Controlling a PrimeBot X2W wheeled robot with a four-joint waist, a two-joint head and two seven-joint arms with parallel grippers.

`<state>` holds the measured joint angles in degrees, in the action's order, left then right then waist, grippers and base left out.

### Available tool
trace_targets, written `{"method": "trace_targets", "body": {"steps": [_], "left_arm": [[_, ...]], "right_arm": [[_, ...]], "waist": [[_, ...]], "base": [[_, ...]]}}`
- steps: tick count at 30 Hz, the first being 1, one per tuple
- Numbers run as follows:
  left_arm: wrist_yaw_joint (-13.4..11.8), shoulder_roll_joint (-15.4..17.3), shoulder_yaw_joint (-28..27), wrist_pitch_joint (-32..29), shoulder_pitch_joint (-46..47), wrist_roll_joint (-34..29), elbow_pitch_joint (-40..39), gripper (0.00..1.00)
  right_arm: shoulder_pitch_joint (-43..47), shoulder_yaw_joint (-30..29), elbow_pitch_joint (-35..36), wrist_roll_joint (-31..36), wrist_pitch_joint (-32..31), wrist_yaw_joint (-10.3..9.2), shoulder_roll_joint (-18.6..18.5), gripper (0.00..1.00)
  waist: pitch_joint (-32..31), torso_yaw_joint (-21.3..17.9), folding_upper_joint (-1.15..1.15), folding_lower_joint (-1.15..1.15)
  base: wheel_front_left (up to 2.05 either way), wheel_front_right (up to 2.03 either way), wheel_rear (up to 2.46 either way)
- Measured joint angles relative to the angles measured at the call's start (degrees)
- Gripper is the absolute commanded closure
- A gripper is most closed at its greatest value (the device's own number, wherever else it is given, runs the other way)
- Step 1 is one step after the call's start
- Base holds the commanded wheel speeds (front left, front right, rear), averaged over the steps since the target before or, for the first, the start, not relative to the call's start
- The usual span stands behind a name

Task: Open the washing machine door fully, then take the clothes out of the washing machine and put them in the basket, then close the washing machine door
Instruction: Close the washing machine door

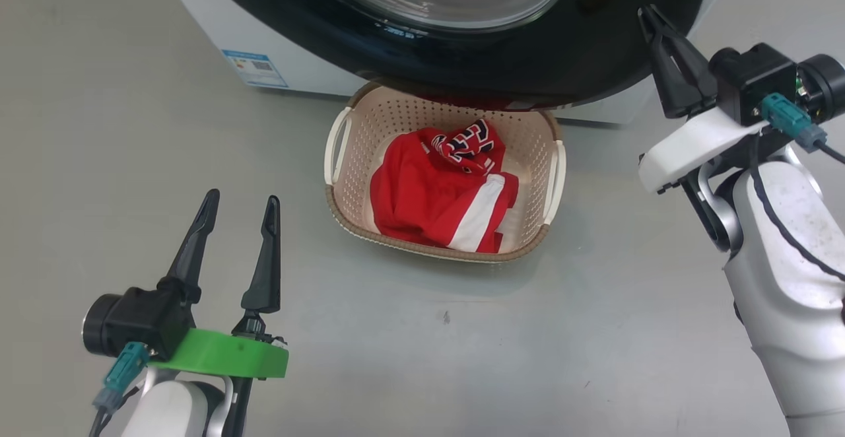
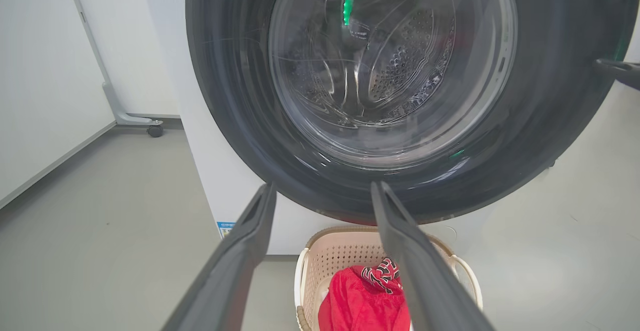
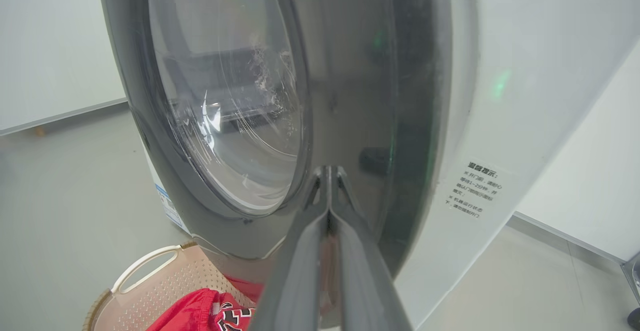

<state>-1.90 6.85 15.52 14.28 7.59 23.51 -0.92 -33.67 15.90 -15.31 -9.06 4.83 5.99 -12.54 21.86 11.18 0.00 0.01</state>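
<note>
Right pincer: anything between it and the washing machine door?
Nothing visible. The shut right pincer points straight at the washing machine door near its right edge; the basket with the clothes sits lower, below the door.

I count two end effectors: left gripper (image 1: pixel 242 196), right gripper (image 1: pixel 647 14). Ahead of the left gripper: one washing machine (image 1: pixel 310 67), one washing machine door (image 1: pixel 528 61), one basket (image 1: pixel 337 206), two handles (image 1: pixel 338 146), one heap of clothes (image 1: pixel 429 193); garment count indeterminate.

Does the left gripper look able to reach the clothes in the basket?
Probably yes: the open left gripper faces the red clothes, uncovered in the basket; the washing machine door overhangs only its far rim.
</note>
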Motion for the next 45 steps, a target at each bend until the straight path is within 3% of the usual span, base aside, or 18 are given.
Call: {"method": "trace_targets", "body": {"steps": [20,31,45], "left_arm": [[0.69,-0.96,-0.52,0.10,1.63,-0.85,2.82,0.00],[1.27,-2.07,-0.68,0.15,3.08,-1.19,3.01,0.00],[2.21,-3.12,-1.04,0.15,3.30,-1.43,3.61,0.00]], "right_arm": [[-10.10,-1.89,-11.09,-3.52,1.03,0.97,1.75,1.00],[-17.72,-5.82,-16.01,-5.47,1.76,-0.59,1.51,1.00],[-20.50,-6.25,-20.65,-5.55,4.09,-0.62,1.42,1.00]], "waist": [[1.87,2.17,0.00,0.00],[3.30,3.39,0.00,-0.01],[3.53,4.10,0.00,-0.01]], "base": [[0.00,0.00,0.00],[0.00,0.00,0.00],[0.00,0.00,0.00]]}}
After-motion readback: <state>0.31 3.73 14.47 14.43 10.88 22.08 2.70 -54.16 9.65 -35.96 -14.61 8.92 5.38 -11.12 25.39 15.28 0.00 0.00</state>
